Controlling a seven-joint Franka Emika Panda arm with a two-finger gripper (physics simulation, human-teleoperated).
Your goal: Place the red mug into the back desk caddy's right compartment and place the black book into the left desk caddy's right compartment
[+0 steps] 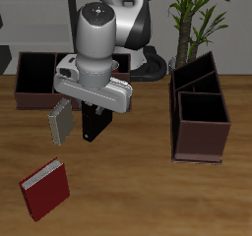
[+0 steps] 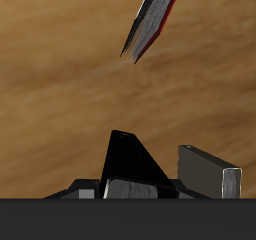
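Exterior view showed the hand (image 1: pixel 95 115) hanging low over the middle of the desk (image 1: pixel 138 181), with a black slab directly below it, standing on edge and reaching up between the fingers; I took this to be the black book (image 1: pixel 94 125). Wrist view agreed: a dark wedge (image 2: pixel 128 159) sat between the fingers, one grey finger (image 2: pixel 210 171) visible beside it with a gap showing, so the hand looked parted around the book, though whether it already pressed on the covers I could not tell.

The book's long axis seemed to run upright, straight under the hand, so the coming move looked to turn on closing squarely across its thin dimension. One desk caddy (image 1: pixel 200 117) stood well apart, toward the plant (image 1: pixel 192 14); another caddy (image 1: pixel 37 78) lay farther back on the other side.

The red mug could not be made out, perhaps hidden by the arm. A grey book (image 1: pixel 60 122) stood just beside the hand, and a red book (image 1: pixel 45 189) lay nearer the front edge. No brand, label or writing could be read.
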